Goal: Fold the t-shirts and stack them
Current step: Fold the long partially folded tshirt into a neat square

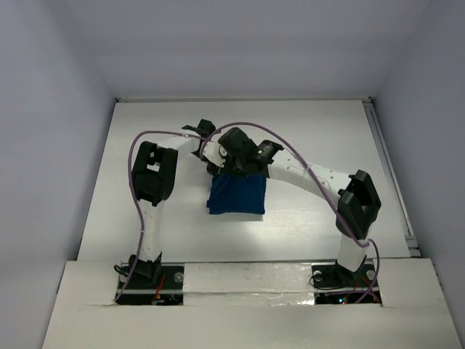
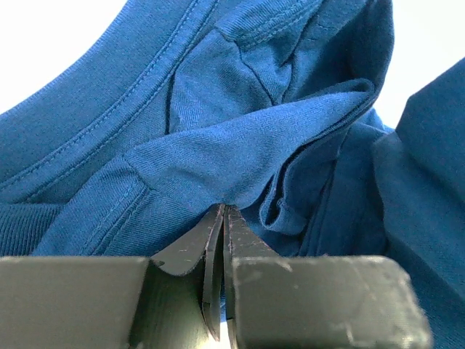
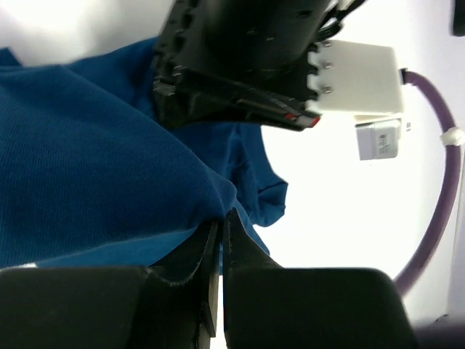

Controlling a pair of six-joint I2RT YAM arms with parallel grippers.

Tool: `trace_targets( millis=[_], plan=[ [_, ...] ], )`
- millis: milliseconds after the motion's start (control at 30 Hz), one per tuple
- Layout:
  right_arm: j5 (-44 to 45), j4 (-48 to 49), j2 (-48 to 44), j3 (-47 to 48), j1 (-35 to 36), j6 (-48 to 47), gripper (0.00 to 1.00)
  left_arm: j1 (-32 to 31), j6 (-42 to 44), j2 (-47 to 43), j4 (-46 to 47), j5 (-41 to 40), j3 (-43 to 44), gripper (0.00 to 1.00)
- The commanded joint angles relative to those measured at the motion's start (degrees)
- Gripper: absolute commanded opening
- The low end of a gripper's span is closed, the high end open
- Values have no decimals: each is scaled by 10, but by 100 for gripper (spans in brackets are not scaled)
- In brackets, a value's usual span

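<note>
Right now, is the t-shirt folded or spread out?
Partly folded: the right gripper holds part of the t-shirt up off the table, and the left wrist view shows several cloth layers overlapping.

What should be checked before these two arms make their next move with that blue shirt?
1. Left jaws pinched shut on a fold of the dark blue cloth t-shirt: ok.
2. Right jaws shut on the shirt's edge: ok.
3. Both grips at the shirt's far edge, side by side: ok.
4. Shirt lying as a folded rectangle on the white table: no, the right gripper holds part of it up.
5. Wrists clear of each other: cannot tell, they crowd together.
6. Purple cable clear of the cloth: ok.
</note>
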Motion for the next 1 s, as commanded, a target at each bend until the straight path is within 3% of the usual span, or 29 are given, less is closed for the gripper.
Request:
trace_targets(
  millis=[0,300,600,967],
  plan=[
    [11,14,11,38,-18,-10,0,-6,21,-20,-3,-3,-34,0],
    [23,17,41,43,-40,-20,0,-12,41,-36,-9,2,-66,0],
    [30,22,71,62,-45,-25,0,-12,41,-53,-23,11,-37,0],
    [23,32,92,74,-45,-13,0,59,27,-61,-88,11,127,0]
  ],
)
